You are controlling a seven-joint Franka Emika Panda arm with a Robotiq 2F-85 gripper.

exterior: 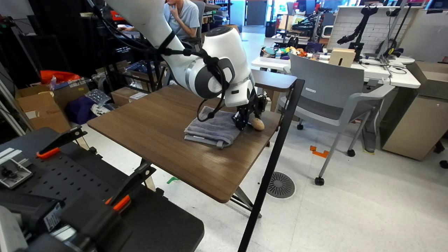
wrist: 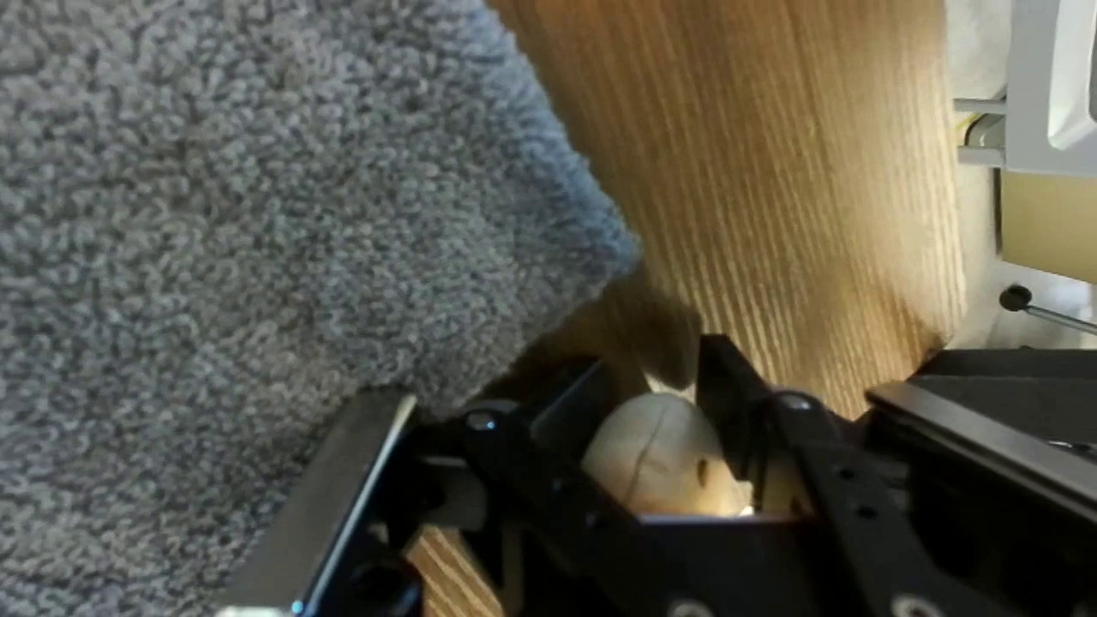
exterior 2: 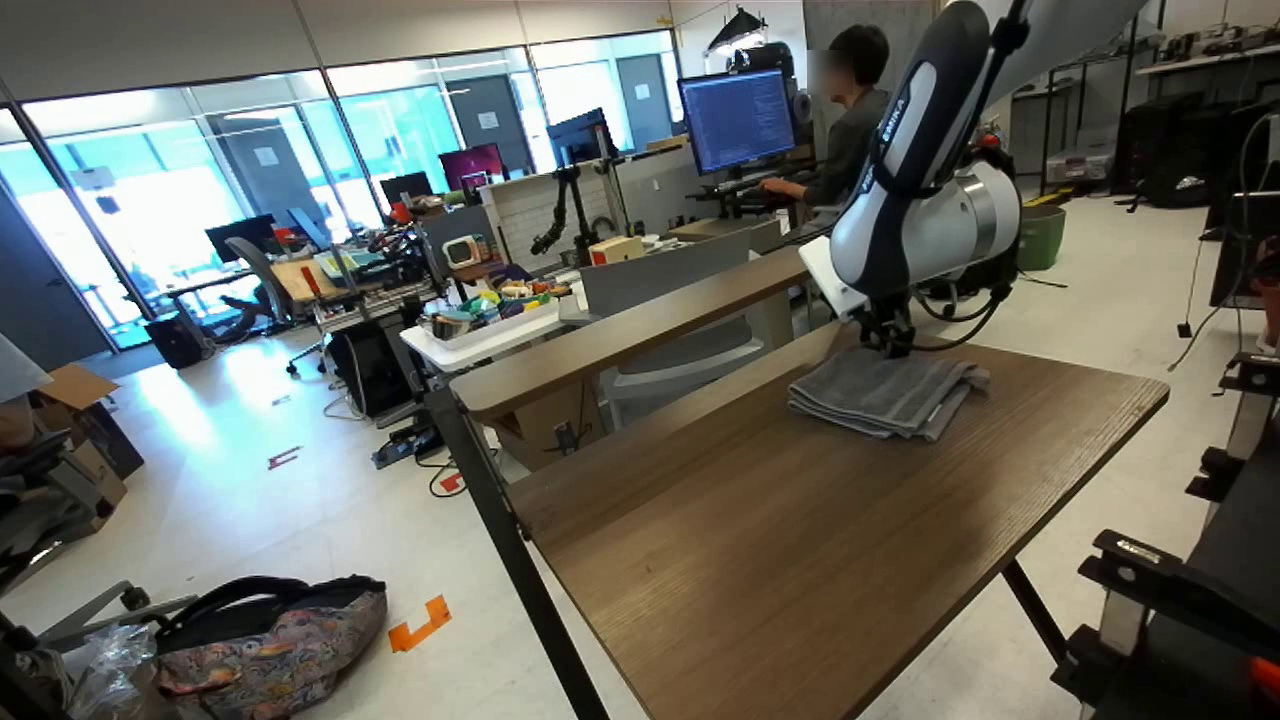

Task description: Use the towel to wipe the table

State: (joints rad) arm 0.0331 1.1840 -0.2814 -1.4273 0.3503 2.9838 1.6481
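1. The gripper (wrist: 653,375) has a tan ball (wrist: 667,458) between its fingers (wrist: 733,386); whether they grip it, I can't tell.
2. Just beside them, the gray towel (exterior: 215,128) lies folded on the brown table (exterior: 150,117).
3. There's a gray chair (exterior: 323,85) nearby.

1. Towel (exterior: 214,127): gray, thick-piled, folded in layers to a rough square, slightly rumpled, lying on the desk (exterior: 150,120), wholly within its edges.
2. The desk: rectangular, brown wood-grain top, rounded corners, dark metal legs.
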